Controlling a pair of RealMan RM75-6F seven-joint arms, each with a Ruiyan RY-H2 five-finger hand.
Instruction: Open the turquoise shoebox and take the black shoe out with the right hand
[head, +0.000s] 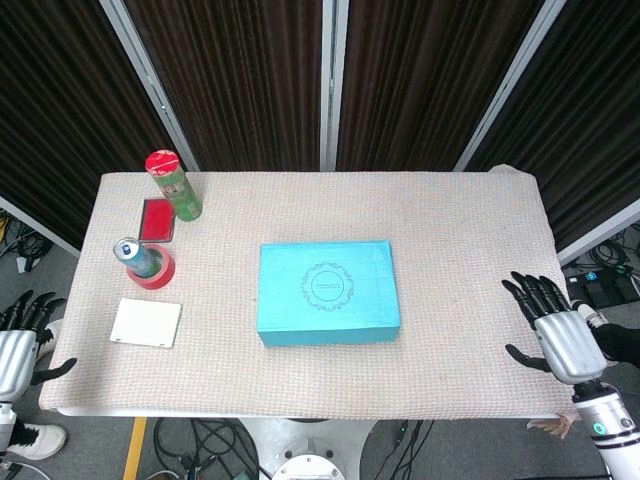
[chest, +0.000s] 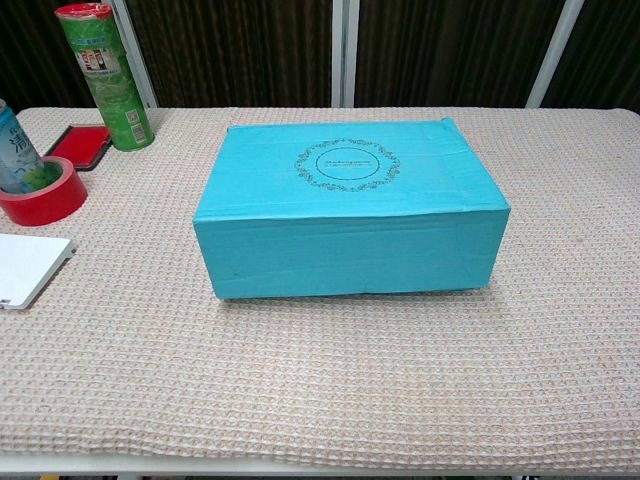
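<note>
The turquoise shoebox (head: 328, 292) (chest: 347, 204) lies shut in the middle of the table, with a dark round emblem on its lid. No black shoe shows in either view. My right hand (head: 555, 330) hovers over the table's right front edge, fingers spread, holding nothing, well right of the box. My left hand (head: 18, 340) hangs off the table's left front corner, fingers apart and empty. Neither hand appears in the chest view.
A green canister with a red lid (head: 174, 185) (chest: 104, 73), a flat red case (head: 158, 219) (chest: 76, 146), a can standing in a red tape roll (head: 145, 263) (chest: 32, 180) and a white pad (head: 146, 322) (chest: 25, 268) sit at the table's left side.
</note>
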